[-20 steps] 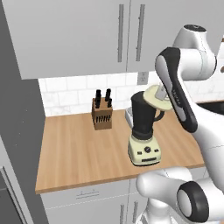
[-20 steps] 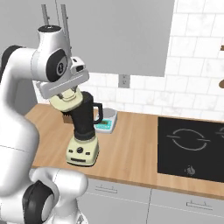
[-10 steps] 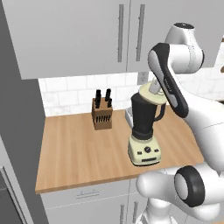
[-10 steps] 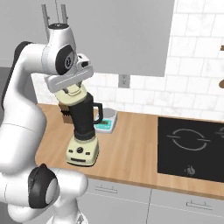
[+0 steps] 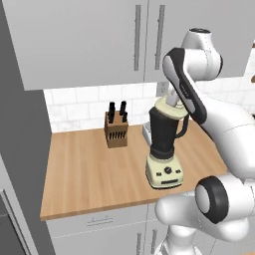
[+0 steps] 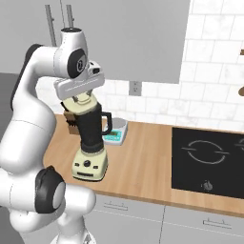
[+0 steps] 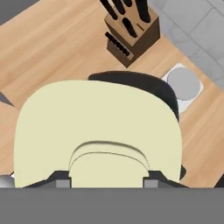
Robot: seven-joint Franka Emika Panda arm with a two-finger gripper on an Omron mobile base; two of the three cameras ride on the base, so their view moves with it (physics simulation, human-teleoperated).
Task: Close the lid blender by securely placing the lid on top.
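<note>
I see the gripper (image 6: 82, 98) pinching the lid (image 5: 169, 107) by its knob, just over the blender (image 5: 165, 149) rim, which shows past the lid's far edge. Bare tabletop (image 5: 84, 174) lies left; the knife block (image 5: 116, 130) stands apart.

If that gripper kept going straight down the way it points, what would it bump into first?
The gripper holds the lid, so the lid would likely meet the blender jar's rim directly beneath; any remaining gap is unclear.

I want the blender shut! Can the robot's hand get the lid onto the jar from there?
Probably yes: the gripper holds the lid right at the blender jar's rim, with nothing between.
</note>
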